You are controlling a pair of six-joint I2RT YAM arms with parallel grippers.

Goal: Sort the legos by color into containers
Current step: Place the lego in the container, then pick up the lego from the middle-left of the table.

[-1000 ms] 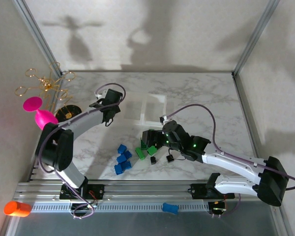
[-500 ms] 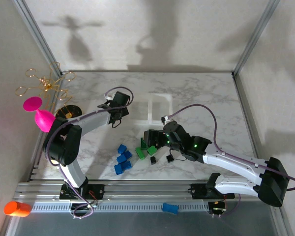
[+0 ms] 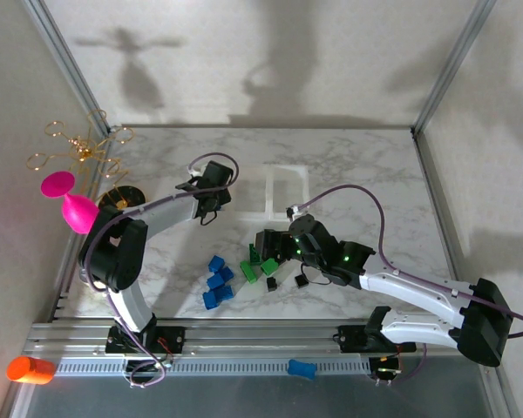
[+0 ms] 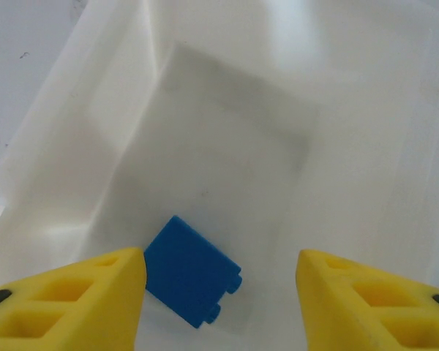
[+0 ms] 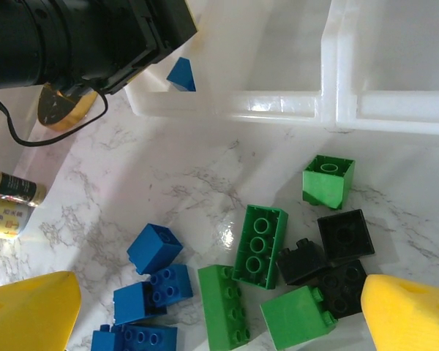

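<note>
The left claw (image 4: 221, 292) hangs half open over a container (image 4: 234, 146), the blue brick (image 4: 192, 270) lying loose inside. The right claw (image 5: 219, 307) gapes empty above green bricks (image 5: 260, 245), ready to pick.

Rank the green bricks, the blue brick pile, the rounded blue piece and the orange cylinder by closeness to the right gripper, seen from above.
1. Green bricks, just beside the right gripper.
2. Blue brick pile, to its left.
3. Rounded blue piece, on the near rail.
4. Orange cylinder, far left near corner.
</note>
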